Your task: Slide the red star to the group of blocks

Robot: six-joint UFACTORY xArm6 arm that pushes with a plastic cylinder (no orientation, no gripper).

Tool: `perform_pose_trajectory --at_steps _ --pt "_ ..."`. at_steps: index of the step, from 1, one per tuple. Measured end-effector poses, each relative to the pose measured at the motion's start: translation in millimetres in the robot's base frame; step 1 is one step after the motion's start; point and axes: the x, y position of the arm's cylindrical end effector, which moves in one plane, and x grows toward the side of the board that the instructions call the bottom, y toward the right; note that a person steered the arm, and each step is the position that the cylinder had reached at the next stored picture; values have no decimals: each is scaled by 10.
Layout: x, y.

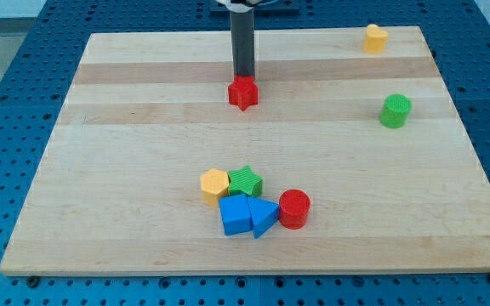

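Observation:
The red star (243,93) lies on the wooden board (126,170), in the upper middle. My tip (243,77) stands right at the star's top side, touching or nearly touching it. The group of blocks sits in the lower middle, well below the star: a yellow hexagon (214,184), a green star (245,180), a blue cube (236,214), a blue triangle (264,218) and a red cylinder (294,209), all packed close together.
A green cylinder (395,111) stands alone at the right of the board. A yellow block (375,38) sits near the top right corner. A blue perforated table surrounds the board.

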Motion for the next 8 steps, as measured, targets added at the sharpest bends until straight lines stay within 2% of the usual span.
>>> perform_pose_trajectory --at_steps 6,7,8 --pt "1385 -149" --pt "1491 -168" --pt "1304 -170"
